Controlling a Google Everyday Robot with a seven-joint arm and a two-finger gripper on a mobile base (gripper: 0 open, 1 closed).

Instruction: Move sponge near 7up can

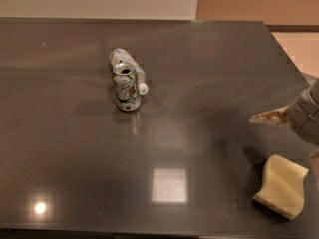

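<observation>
The sponge (281, 185) is a pale yellow wavy foam slab lying on the dark table near its front right corner. The 7up can (127, 89) stands upright left of the table's middle, far from the sponge. My gripper (288, 142) comes in from the right edge, just above and behind the sponge. It is open and holds nothing. One pale finger (269, 117) points left, and the other shows only as a sliver at the frame's right edge. The sponge lies free.
A silvery-clear bottle (121, 59) with a white cap (143, 88) lies just behind the can, touching it. The dark glossy table (199, 83) ends at a right edge near my arm. A wall stands behind the table.
</observation>
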